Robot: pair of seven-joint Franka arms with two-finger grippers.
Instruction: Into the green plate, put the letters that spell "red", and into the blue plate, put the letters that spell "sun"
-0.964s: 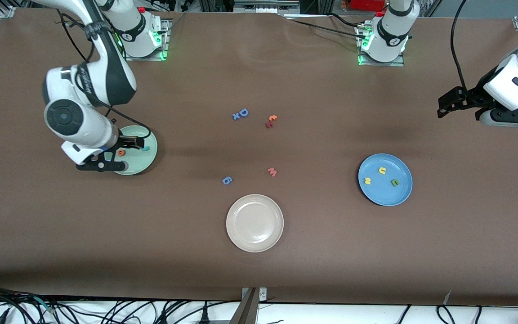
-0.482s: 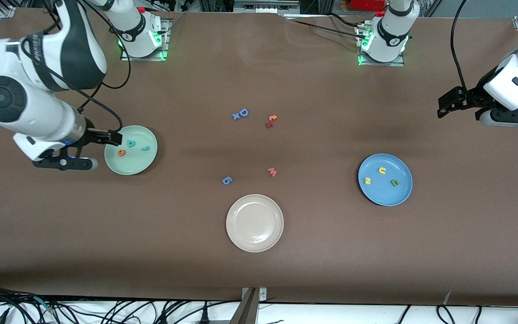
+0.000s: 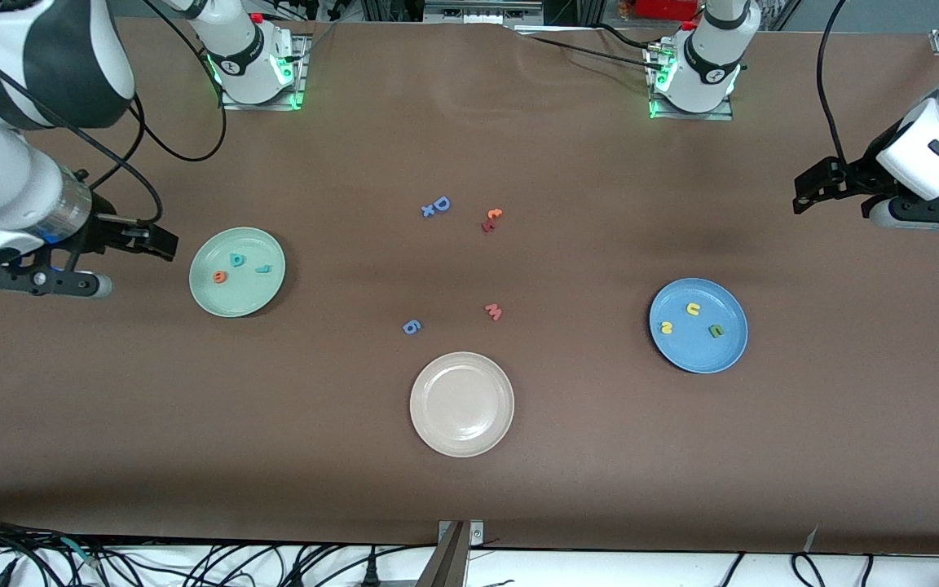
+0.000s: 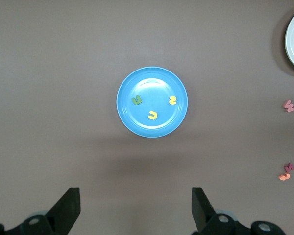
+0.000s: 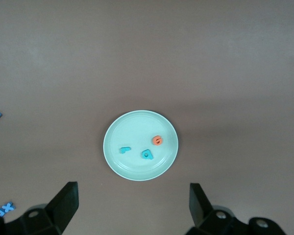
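The green plate [image 3: 241, 295] holds an orange "e" [image 3: 219, 277], a teal "d" [image 3: 236, 260] and a smaller teal "r" [image 3: 263, 268]. My right gripper [image 3: 161, 242] hangs open and empty over bare table beside that plate, toward the right arm's end. Its wrist view shows the green plate [image 5: 137, 125] off past the open right gripper [image 5: 132, 203]. The blue plate [image 3: 694, 356] carries a yellow "u" [image 3: 693, 309], a yellow "s" [image 3: 667, 328] and an olive "n" [image 3: 716, 331]. My left gripper [image 3: 800, 194] waits open and empty above the left arm's end of the table.
A beige plate [image 3: 461, 403] lies near the front edge at mid-table. Loose letters lie between the plates: a blue "D" [image 3: 441, 204] with a small "x", an orange and red pair [image 3: 491, 219], a pink "w" [image 3: 494, 311] and a blue "6" [image 3: 411, 327].
My right arm has lifted off the green plate and drawn back toward its own end of the table, uncovering the three letters in the plate. The left arm has stayed still.
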